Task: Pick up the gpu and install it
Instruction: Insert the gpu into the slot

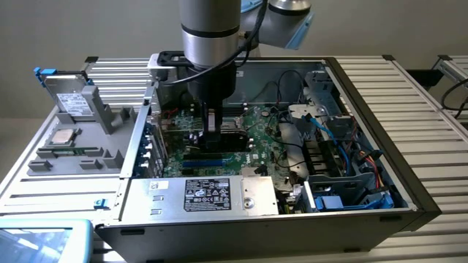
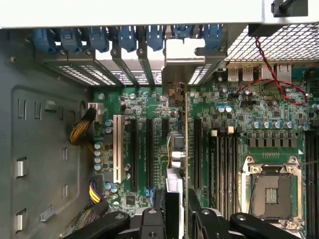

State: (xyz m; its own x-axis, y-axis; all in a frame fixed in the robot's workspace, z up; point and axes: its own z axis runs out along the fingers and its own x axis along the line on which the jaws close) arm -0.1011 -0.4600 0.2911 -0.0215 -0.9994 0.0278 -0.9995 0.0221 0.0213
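Gripper: the gripper (image 2: 175, 211) is lowered into the open computer case (image 1: 409, 181), with its black fingers (image 2: 158, 215) closed narrowly on either side of a thin card.
Held item: the gpu (image 2: 177, 149) is seen edge-on in the wrist view, standing upright between the fingers.
Gpu position: it stands over the motherboard (image 2: 149, 104) in line with one of the long black expansion slots (image 2: 148, 152), and its metal bracket (image 2: 182, 69) sits up against the rear slot openings of the case.
Seating: I cannot tell whether the card's lower edge is pressed fully home in the slot.
Neighbours on the board: a white slot (image 2: 118, 149) lies a few slots away on one side, and the open cpu socket (image 2: 271, 189) on the other.
Rear wall: a row of blue latches (image 2: 124, 37) runs along the slot covers.
Arm: in the exterior view the arm (image 1: 210, 33) drops straight down from above.
Case front: the power supply (image 1: 212, 194) with its black label lies nearest the camera.
Outside the case: on the exterior view's left, a grey tray (image 1: 109, 159) holds a silver drive (image 1: 73, 101) standing at its far end and a square processor chip (image 1: 64, 137).
Support: everything rests on a slatted metal table (image 1: 431, 109).
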